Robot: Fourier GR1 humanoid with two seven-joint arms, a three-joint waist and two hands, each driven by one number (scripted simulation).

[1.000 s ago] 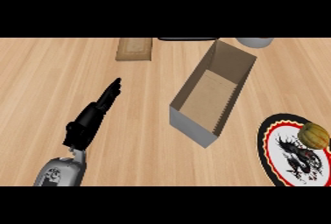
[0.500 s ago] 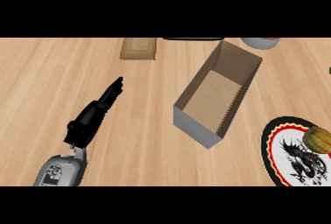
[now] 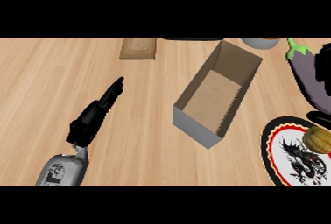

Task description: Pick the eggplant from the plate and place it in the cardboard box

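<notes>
Head view: the left hand [image 3: 92,121] lies over the wooden counter [image 3: 39,78], fingers straight and together, pointing up and to the right, holding and touching nothing. To the right of this hand, well apart, stands the open cardboard box [image 3: 216,96], set at a slant, with nothing showing inside. Farther right, past the box's far wall, the eggplant [image 3: 307,72] shows at the view's right edge, green stem up, clear of the plate [image 3: 275,144], which lies below it with an orange-brown object [image 3: 321,139] on it. A black part of the right hand [image 3: 318,117] shows just beneath the eggplant at the edge; whether it is closed round it I cannot tell. Beyond the left hand's fingertips lie a small wooden board [image 3: 138,48] and, farther right, a bowl [image 3: 262,42]. Compared with half a second ago, the eggplant has come well into view, where only a sliver showed; the left hand has kept its pose.
</notes>
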